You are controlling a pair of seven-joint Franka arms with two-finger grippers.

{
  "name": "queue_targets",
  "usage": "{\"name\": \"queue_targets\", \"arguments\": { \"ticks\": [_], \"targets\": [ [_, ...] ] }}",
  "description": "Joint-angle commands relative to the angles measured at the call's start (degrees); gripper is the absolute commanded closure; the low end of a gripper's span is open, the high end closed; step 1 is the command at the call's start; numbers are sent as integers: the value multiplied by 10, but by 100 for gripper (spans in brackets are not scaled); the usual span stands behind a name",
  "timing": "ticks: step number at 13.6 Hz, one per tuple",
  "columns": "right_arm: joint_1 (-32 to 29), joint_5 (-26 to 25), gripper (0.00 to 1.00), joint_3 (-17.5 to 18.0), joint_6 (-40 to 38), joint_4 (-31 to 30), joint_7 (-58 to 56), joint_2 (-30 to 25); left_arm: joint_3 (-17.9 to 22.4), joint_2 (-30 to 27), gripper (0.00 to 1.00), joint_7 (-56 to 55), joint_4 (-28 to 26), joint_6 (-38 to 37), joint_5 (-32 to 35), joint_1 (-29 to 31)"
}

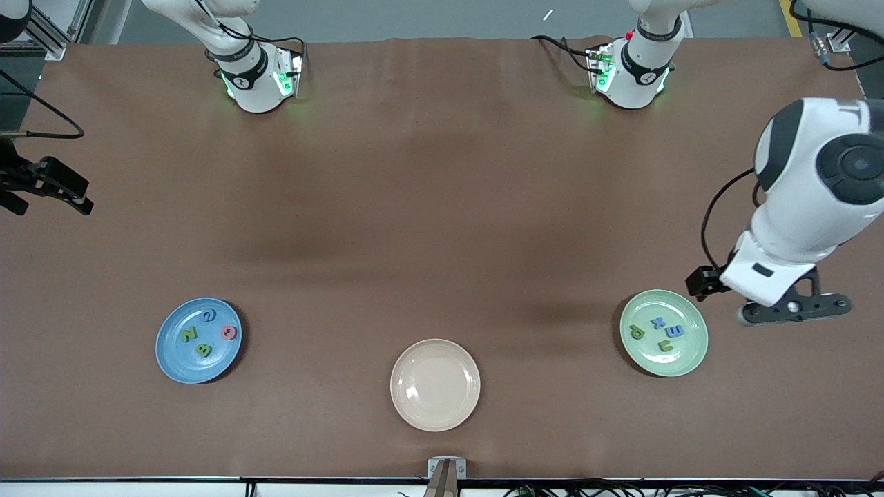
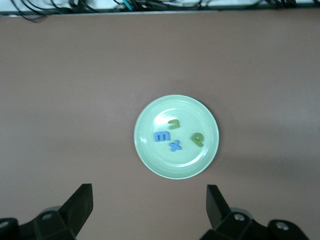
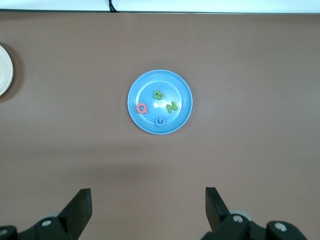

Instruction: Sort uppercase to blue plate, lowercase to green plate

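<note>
A: What is shown in the front view?

B: Three plates are seen on the brown tabletop. The blue plate is set toward the right arm's end, and the green N, green B, blue G and pinkish-red Q are lain on it. The green plate is set toward the left arm's end, with the blue x, blue m, green p and green u on it. A cream plate is placed between the two, nearer to the camera, and nothing is seen on it. The left end effector is held above the tabletop just beside the green plate. The right end effector is seen at the table's edge at the right arm's end.

A: And the left wrist view?

B: The left end effector's fingers are spread wide, with nothing gripped. The green plate is seen past them, with all four small letters on it.

A: The right wrist view?

B: The right end effector's fingers are likewise spread apart and nothing is held. The blue plate is shown with the four capitals on it, and an edge of the cream plate is caught at the frame's border.
</note>
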Motion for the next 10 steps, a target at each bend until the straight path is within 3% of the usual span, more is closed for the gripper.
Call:
{"name": "queue_targets", "arguments": {
  "ticks": [1,7,10],
  "targets": [
    [-2,-4,0,3,-6,8,1,2,-3,-31,0,10,8,-44,-39,9],
    [1,-3,0,3,-6,10,1,1,-6,-53,0,12,52,-143,-48,7],
    [2,-3,0,4,-6,10,2,1,-2,-72,0,18,52,-156,-98,9]
  ]
}}
